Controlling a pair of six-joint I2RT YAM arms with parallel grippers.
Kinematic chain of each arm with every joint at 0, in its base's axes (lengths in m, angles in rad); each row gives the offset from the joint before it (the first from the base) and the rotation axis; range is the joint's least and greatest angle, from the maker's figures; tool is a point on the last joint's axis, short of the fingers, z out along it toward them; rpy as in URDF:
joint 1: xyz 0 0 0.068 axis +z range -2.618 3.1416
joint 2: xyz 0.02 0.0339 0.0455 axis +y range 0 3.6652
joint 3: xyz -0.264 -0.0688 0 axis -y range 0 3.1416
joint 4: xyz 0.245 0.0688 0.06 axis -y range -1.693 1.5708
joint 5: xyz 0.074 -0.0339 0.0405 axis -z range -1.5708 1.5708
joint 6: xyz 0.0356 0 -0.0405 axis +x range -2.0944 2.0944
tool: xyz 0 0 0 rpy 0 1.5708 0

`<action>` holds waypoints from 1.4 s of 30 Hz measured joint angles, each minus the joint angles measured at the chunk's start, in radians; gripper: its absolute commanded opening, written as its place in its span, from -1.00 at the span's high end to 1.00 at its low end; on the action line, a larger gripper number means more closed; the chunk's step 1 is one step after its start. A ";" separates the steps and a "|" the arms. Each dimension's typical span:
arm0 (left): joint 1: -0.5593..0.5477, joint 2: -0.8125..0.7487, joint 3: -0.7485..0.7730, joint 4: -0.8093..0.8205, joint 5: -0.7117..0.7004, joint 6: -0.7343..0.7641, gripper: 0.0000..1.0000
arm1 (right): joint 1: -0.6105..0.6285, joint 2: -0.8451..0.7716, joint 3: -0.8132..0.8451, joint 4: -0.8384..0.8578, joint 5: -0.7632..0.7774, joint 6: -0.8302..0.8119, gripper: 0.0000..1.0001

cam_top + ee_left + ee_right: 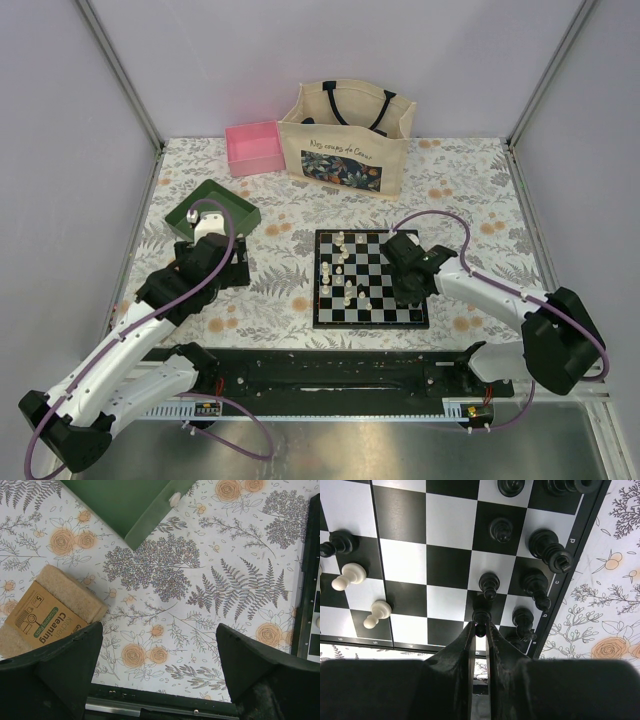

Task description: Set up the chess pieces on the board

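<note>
The right gripper [480, 628] is pinching a black pawn [481, 616] by its head, with the fingers drawn almost together on it. It is working close to the right edge of the board [370, 322]. Whether the pawn's base is touching its square or hanging just above it is hard to tell from the wrist view. Other black pieces [536, 585] are standing in a line along that lettered edge, and two cream pawns [349, 575] are standing upright several squares to the left.

The left gripper [157, 630] is hanging over the floral tablecloth [165, 580] with its fingers spread wide and holding nothing. It is sitting between a packaged sponge [50, 610] and the board's border, with a corner of the green tray [125, 505] just ahead.
</note>
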 measured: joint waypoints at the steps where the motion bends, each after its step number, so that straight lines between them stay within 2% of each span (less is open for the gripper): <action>1: 0.000 0.001 0.000 0.000 0.000 0.000 -0.98 | -0.001 0.002 -0.001 0.000 0.000 0.000 0.59; 5: 0.000 0.005 0.000 0.000 0.000 0.000 -0.98 | -0.002 0.008 -0.011 0.006 -0.001 -0.003 0.53; 10: 0.000 0.005 0.000 0.000 0.000 0.000 -0.98 | -0.005 0.018 -0.013 0.015 -0.004 -0.005 0.28; 16: 0.000 0.005 0.000 0.000 0.000 0.000 -0.98 | -0.005 0.014 -0.011 0.014 -0.016 -0.013 0.17; 26: 0.000 0.004 0.000 0.000 0.000 0.000 -0.98 | 0.011 -0.050 0.069 0.021 -0.104 -0.017 0.14; 34: 0.000 0.004 0.000 0.000 0.000 0.000 -0.98 | 0.033 0.103 0.137 0.063 -0.136 -0.016 0.14; 42: 0.000 0.002 0.000 0.000 0.000 0.000 -0.98 | 0.048 0.181 0.202 0.081 -0.139 -0.008 0.12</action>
